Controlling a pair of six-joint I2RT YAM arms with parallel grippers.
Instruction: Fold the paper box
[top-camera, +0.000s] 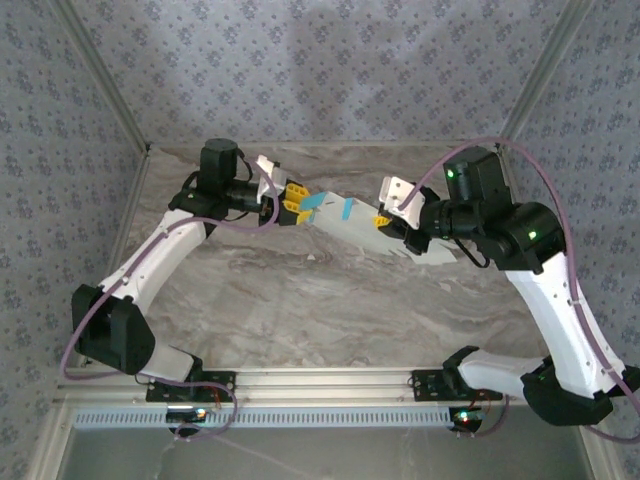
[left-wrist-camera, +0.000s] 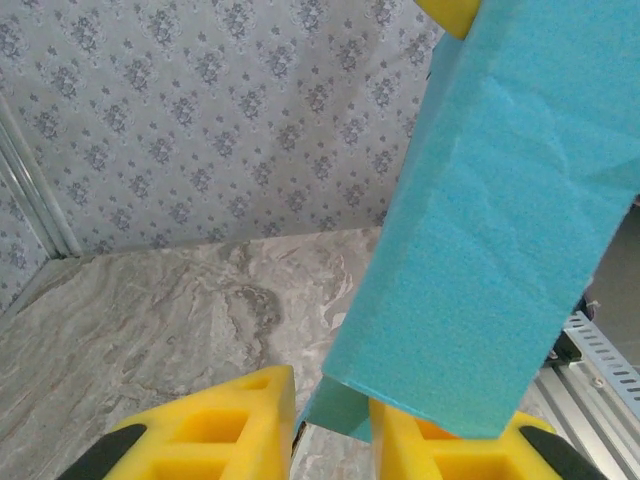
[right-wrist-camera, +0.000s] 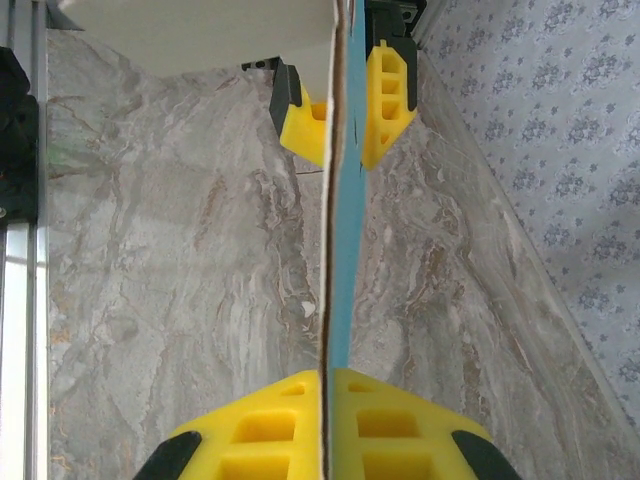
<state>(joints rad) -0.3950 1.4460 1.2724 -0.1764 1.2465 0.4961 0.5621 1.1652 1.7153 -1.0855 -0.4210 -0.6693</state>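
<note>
Viewing paper box (right-wrist-camera: 340, 250) edge-on, right wrist; blue face, left wrist.

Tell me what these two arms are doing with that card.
Both arms have the paper box up in the air between them, above the marble table. The right gripper is shut on one long edge, with the card edge-on between its yellow fingers. The left gripper has its fingers on either side of one end, blue side showing; how firmly it pinches is unclear. The card looks largely flat, not yet a formed box.
</note>
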